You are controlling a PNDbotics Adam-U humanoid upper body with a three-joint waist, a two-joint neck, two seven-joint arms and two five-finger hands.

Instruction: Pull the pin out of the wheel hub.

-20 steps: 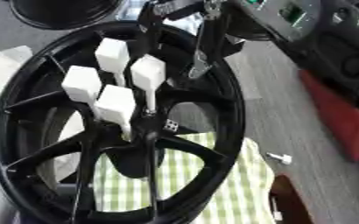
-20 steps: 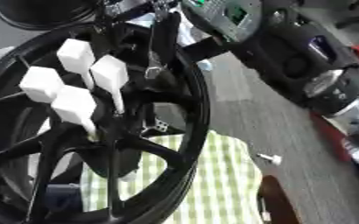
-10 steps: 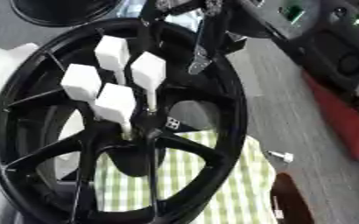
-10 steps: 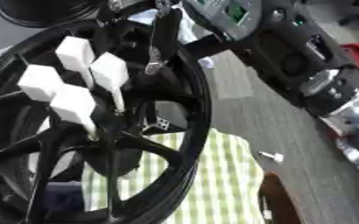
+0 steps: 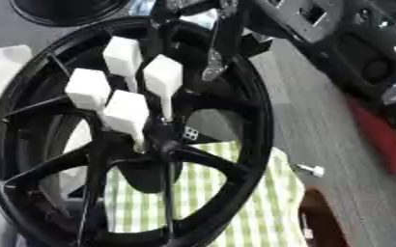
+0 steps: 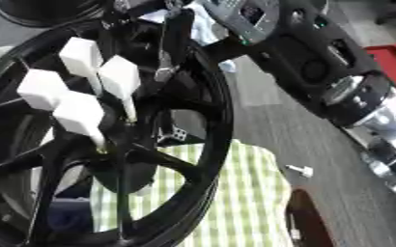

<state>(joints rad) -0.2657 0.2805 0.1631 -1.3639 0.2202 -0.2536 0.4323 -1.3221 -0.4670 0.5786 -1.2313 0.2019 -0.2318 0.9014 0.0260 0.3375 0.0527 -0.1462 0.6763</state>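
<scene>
**4 pins in the hub**

Your right hand [image 5: 214, 43] hangs at upper centre over the black wheel [image 5: 252, 144]; its fingers seem straight. The 4 white pins [image 5: 163, 79] stand centre-left in the hub [image 5: 155, 144].

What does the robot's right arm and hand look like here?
The right arm is bulky black casing with round joint housings, a silver metal joint lower down and small green markings near the top. Its right hand has slim black fingers with silvery metal parts.
</scene>
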